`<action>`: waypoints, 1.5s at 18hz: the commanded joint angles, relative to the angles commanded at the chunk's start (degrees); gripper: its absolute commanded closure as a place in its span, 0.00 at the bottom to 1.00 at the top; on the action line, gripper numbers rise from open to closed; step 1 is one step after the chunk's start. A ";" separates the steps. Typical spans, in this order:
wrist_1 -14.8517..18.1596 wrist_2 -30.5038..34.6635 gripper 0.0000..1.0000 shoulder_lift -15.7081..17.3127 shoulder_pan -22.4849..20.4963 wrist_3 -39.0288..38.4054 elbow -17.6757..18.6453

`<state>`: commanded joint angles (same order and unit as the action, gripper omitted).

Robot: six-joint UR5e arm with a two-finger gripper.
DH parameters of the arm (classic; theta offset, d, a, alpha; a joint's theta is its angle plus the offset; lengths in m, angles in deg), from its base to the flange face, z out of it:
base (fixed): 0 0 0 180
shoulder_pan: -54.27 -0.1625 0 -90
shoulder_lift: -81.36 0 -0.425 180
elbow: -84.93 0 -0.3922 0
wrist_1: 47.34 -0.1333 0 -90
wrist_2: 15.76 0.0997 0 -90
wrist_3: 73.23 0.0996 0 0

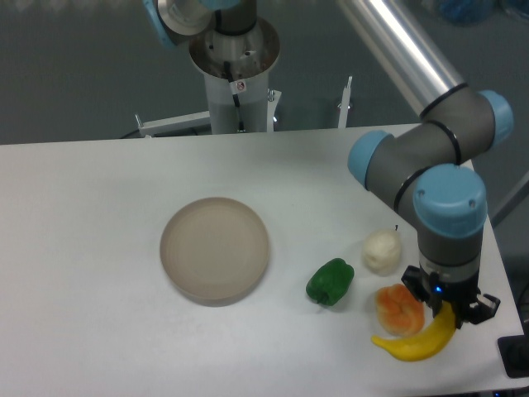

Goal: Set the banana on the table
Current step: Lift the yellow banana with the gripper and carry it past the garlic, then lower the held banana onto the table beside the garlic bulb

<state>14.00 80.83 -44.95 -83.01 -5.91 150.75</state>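
The yellow banana (413, 342) hangs near the front right corner of the white table (99, 215), its right end pinched in my gripper (450, 314). The gripper is shut on the banana and points down at a slight tilt. The banana's left tip reaches out just below the lumpy orange bread roll. Whether the banana touches the tabletop I cannot tell; a faint shadow lies beneath it.
A round beige plate (215, 248) sits in the middle of the table. A green pepper (330, 281) and a white lumpy object (382, 251) lie left of and behind the gripper. The table's right and front edges are close to the banana.
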 joint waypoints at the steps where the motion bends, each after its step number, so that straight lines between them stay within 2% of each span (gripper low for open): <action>1: 0.18 -0.26 0.67 1.14 -0.61 0.35 1.84; 8: 0.18 -2.02 0.67 10.19 -3.60 7.82 13.80; 12: 0.01 -2.02 0.67 13.98 -4.83 10.10 19.60; 18: -0.79 -2.37 0.67 21.01 -8.35 19.67 30.67; 22: -0.96 -2.90 0.67 23.82 -10.72 25.03 36.83; 27: -1.75 -4.92 0.67 23.92 -13.98 32.16 41.14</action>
<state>12.25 75.91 -21.03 -96.99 26.25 191.89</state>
